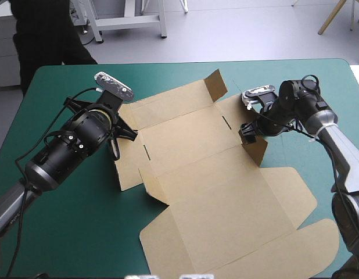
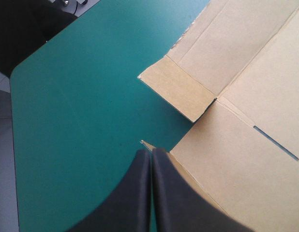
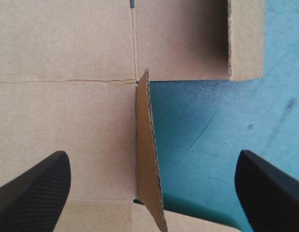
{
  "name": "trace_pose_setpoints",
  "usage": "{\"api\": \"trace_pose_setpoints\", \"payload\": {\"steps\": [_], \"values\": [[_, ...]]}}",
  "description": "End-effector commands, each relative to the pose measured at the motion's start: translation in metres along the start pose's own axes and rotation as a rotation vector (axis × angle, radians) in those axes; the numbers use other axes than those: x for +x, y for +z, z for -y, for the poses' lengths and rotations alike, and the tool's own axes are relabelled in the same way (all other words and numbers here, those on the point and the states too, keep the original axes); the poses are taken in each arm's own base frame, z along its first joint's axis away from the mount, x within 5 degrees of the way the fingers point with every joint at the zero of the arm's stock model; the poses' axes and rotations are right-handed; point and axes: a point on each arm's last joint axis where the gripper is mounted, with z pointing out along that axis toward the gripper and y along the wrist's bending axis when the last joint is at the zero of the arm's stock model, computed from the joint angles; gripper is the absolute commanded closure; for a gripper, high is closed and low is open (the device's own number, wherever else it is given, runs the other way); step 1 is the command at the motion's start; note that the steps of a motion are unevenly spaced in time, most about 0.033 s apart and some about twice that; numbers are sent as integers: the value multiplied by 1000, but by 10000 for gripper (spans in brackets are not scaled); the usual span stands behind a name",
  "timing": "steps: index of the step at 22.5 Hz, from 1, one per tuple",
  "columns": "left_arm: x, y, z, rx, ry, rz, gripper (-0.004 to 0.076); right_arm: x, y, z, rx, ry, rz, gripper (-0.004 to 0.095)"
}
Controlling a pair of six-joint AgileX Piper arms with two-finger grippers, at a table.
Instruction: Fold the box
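Note:
The brown box (image 1: 214,174) lies as a cut sheet, mostly flat, across the middle of the teal-green table (image 1: 63,232). One small flap (image 1: 216,84) stands up at its far edge and another (image 1: 258,150) at its right side. In the right wrist view that right flap (image 3: 145,145) stands edge-on between the wide-apart black fingers of my right gripper (image 3: 152,159), touching neither; in the high view this gripper (image 1: 249,132) hovers just above it. My left gripper (image 2: 150,153) is shut, its tip at the corner of the box's left side flap (image 2: 222,174); in the high view it (image 1: 126,132) sits at the sheet's left edge.
The lid part of the sheet (image 1: 272,244) reaches to the table's near right edge. Bare teal-green cover (image 2: 82,121) lies left of the box and along the far edge (image 1: 168,72).

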Motion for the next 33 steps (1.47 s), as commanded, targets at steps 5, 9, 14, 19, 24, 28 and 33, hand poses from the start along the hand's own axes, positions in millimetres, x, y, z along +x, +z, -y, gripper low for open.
{"api": "trace_pose_setpoints", "payload": {"steps": [5, 9, 14, 19, 24, 28, 33], "values": [[-8, -16, -8, -13, -13, 89, 733, -9, 7, 1, -37, -9, 35, 62], [-8, -16, -8, -13, -11, 89, 733, -11, 24, 2, -63, -7, 0, 78], [-8, -16, -8, -13, -11, 89, 733, -11, 36, 4, -69, -4, -27, 360], [-8, -16, -8, -13, -11, 89, 733, -12, 41, 4, -77, 2, -32, 849], [-9, -16, -8, -11, -15, 93, 733, -14, 38, 4, -73, -3, -21, 927], [-9, -16, -8, -12, -15, 90, 733, -21, 29, 4, -71, -22, 0, 927], [-7, -28, -15, -13, -63, 118, 733, -27, 13, 1, -91, -144, -2, 927]]}}
